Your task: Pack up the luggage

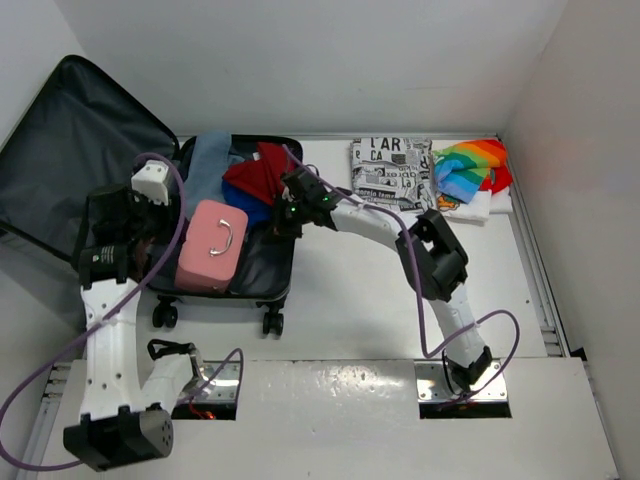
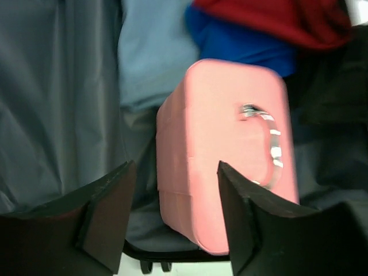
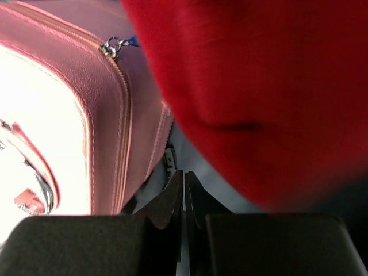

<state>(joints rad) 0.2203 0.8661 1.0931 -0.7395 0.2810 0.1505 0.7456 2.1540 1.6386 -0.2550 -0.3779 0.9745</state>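
The luggage [image 1: 262, 268] lies open at the left of the table, its black-lined lid [image 1: 62, 150] leaning back. Inside are a light blue cloth [image 1: 208, 158], a red cloth [image 1: 255, 175] over a blue one, and a pink box case [image 1: 212, 245] with a metal handle. My left gripper [image 1: 150, 225] hovers open above the case's left side; in the left wrist view one finger is left of the pink case [image 2: 224, 167] and the other in front of it, neither touching it. My right gripper [image 1: 290, 205] is shut down in the luggage beside the red cloth [image 3: 259, 86], nothing visible between its fingers [image 3: 172, 198].
A black-and-white printed cloth [image 1: 392, 165] and a rainbow-striped cloth [image 1: 472, 168] lie folded at the back right. White walls close in behind and on the right. Purple cables [image 1: 425, 300] loop off both arms. The luggage wheels [image 1: 270, 322] face the near edge.
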